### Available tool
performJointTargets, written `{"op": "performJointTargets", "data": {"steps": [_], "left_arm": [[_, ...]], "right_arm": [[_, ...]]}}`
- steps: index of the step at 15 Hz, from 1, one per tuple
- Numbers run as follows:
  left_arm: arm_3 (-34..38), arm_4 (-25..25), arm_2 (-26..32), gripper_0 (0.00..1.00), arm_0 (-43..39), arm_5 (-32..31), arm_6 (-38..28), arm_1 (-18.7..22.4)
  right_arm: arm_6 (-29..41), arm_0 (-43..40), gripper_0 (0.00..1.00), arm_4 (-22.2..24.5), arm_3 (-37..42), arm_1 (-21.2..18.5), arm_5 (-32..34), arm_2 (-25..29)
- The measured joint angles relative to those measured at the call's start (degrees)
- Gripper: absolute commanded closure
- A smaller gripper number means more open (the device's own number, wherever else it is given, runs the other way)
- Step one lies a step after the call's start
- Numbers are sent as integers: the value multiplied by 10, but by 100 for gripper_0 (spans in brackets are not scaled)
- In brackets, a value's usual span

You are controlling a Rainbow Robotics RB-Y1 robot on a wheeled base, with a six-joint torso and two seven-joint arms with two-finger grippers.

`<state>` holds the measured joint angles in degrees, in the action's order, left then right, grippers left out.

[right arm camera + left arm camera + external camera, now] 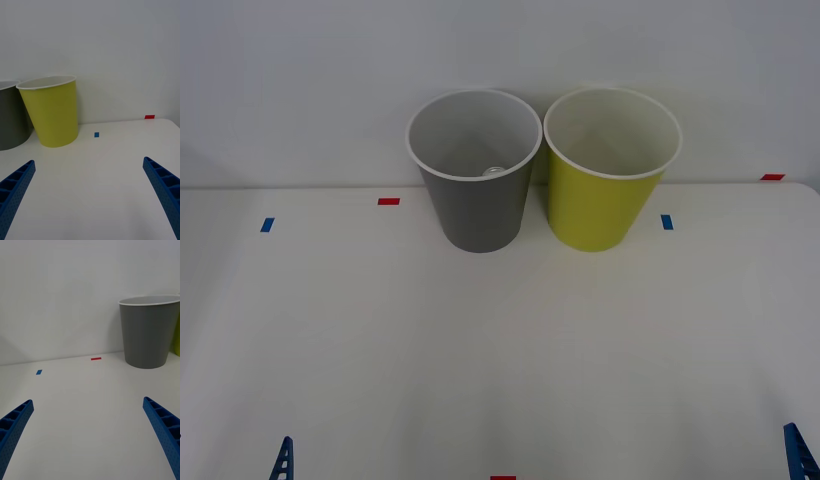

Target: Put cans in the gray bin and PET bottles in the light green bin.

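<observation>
The gray bin [477, 215] stands upright at the back of the white table, with the light green bin [600, 210] touching it on its right. Inside the gray bin, the silver top of a can [494, 172] peeks over the near rim. PET bottles are out of view. My left gripper [88, 402] hovers open and holds nothing, high over the table's front left, facing the gray bin [150, 337]. My right gripper [89, 162] is open and holds nothing at the front right, facing the light green bin [52, 112]. Blue fingertips [283, 458] show at the front view's bottom corners.
Small red tape marks [388, 201] and blue tape marks [667, 221] lie flat on the table [500, 340]. A pale wall rises directly behind the bins. Open table surface stretches between the grippers and the bins.
</observation>
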<state>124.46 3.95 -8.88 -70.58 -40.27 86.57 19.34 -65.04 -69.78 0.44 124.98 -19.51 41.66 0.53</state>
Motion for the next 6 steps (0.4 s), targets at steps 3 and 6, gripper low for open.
{"op": "performJointTargets", "data": {"steps": [3,6], "left_arm": [[0,0,0,0,0,0,0,0],[0,0,0,0,0,0,0,0]], "right_arm": [[0,0,0,0,0,0,0,0],[0,0,0,0,0,0,0,0]]}}
